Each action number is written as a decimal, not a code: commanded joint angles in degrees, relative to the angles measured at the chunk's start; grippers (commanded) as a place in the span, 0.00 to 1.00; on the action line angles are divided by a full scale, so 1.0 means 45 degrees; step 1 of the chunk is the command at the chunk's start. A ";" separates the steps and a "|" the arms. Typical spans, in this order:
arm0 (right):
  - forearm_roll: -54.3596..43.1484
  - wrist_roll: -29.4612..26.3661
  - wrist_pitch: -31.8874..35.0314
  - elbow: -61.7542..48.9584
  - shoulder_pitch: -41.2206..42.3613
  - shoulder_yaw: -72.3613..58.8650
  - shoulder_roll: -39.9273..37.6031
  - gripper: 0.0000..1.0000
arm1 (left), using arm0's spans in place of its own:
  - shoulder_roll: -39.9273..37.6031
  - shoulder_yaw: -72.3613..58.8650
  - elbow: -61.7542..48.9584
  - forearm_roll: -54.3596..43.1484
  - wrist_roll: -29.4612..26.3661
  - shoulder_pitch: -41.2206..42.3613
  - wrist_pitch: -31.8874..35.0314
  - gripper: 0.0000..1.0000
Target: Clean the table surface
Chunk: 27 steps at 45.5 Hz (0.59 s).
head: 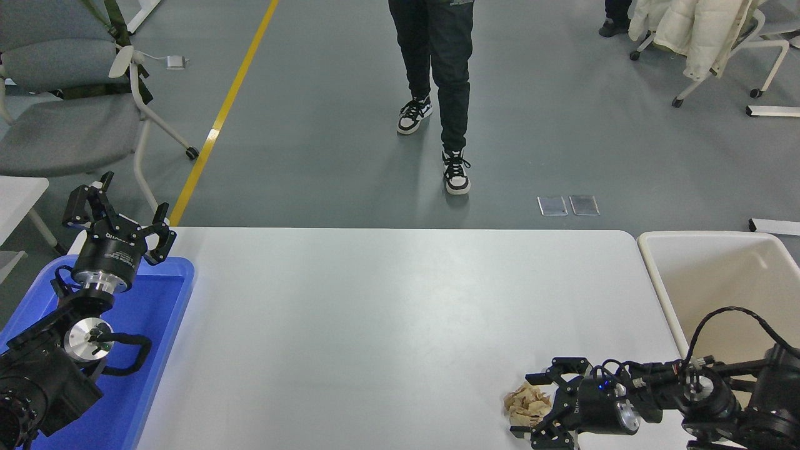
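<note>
Two arms reach in from the bottom corners. Nearest you, at the lower right, the right gripper (531, 409) lies low over the table (387, 312), pointing left. Its jaws stand spread apart, one finger above and one below a small crumpled scrap of tan paper (527, 403) that rests on the white surface close to the near edge. You can see the scrap between the jaws, but they are not clamped on it; whether a finger touches it, you cannot tell. The arm behind that gripper crosses in front of the beige bin (719, 275), which stands just beside the table's right end.

At the lower left, the left gripper (119, 215) is parked over the blue tray (169, 300), pointing away from you, its jaws open and holding nothing. The tray sits at the table's left end.

The table itself fills the middle of your view, wide and white with rounded far corners, running from the tray to the bin.

Beyond its far edge you see grey floor, a yellow line (225, 106), a grey chair (69, 106) at the upper left, and a person (437, 75) in dark trousers and black-and-white shoes.
</note>
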 commanded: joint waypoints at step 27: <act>0.0324 0.0101 -0.1181 -0.2143 -0.1265 -0.0110 0.0846 0.00 | 0.0000 0.0000 0.0010 0.0000 0.0000 0.0000 -0.0014 1.00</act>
